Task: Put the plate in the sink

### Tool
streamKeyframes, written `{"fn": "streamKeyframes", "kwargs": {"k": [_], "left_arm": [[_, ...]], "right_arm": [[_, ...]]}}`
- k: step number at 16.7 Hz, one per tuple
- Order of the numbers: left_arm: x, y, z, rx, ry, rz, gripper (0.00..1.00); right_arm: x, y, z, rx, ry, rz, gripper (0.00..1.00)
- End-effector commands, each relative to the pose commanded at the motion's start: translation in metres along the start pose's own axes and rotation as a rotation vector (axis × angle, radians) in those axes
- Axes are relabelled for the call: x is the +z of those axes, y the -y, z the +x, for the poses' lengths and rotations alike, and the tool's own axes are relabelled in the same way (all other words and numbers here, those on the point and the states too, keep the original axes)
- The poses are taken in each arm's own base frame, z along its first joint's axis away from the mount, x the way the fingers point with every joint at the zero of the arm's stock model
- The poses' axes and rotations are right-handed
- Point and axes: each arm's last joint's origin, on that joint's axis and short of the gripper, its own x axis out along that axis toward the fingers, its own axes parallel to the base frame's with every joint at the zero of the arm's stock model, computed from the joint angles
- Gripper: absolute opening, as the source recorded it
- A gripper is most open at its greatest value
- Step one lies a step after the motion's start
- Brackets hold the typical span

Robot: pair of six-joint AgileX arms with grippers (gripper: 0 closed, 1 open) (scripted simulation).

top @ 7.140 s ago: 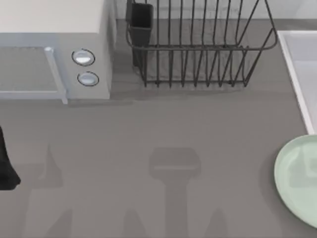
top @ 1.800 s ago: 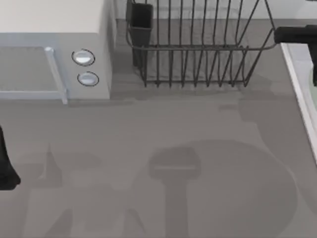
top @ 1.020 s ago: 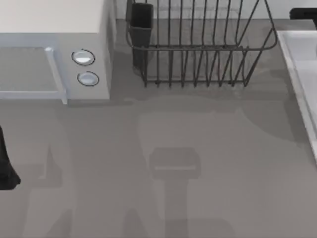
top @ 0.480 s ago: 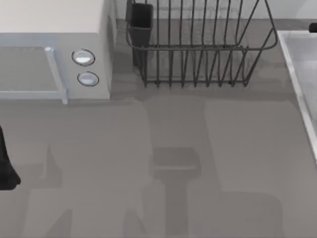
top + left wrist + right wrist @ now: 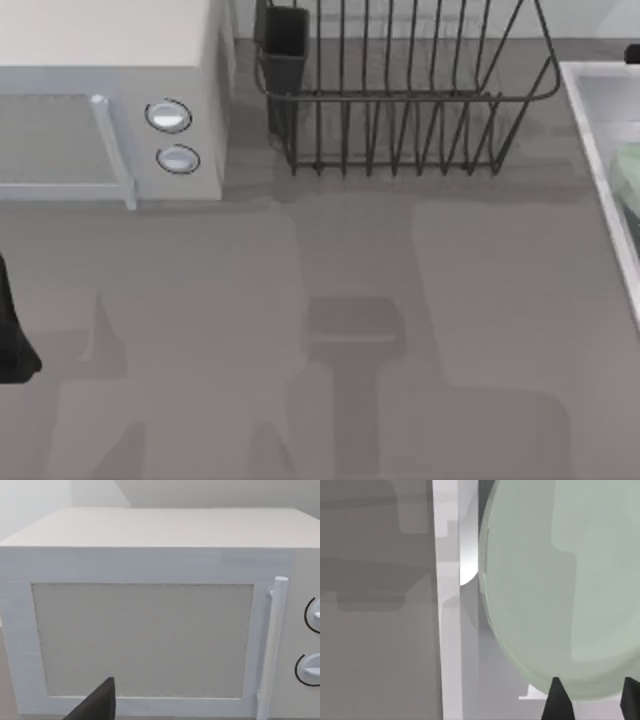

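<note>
The plate [image 5: 629,172] is seen at the top view's right edge, inside the sink [image 5: 590,120], its rim between the right gripper [image 5: 592,697] fingers; whether they clamp it cannot be told. The left gripper [image 5: 97,705] is parked before the microwave [image 5: 150,620]

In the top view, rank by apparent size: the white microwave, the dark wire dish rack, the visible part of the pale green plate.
1. White microwave and dark wire dish rack: similar, both cropped, so no ranking between them.
2. Pale mint-green plate: smallest, a sliver at the right edge, inside the grey-white sink.

Grey table [image 5: 300,300]: microwave [image 5: 100,100], rack [image 5: 400,100], sink [image 5: 590,130].
</note>
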Motion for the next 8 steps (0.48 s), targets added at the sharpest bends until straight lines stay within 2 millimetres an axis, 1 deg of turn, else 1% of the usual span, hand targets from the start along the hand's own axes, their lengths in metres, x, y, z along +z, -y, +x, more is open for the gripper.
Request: {"fn": "streamKeyframes", "kwargs": {"k": [6, 7, 8], "left_arm": [[0.0, 0.0, 0.0, 0.0, 0.0, 0.0, 1.0], [0.0, 0.0, 0.0, 0.0, 0.0, 0.0, 1.0], [0.0, 0.0, 0.0, 0.0, 0.0, 0.0, 1.0]], "right_arm": [[0.0, 0.0, 0.0, 0.0, 0.0, 0.0, 0.98], [0.0, 0.0, 0.0, 0.0, 0.0, 0.0, 1.0], [0.0, 0.0, 0.0, 0.0, 0.0, 0.0, 1.0]]}}
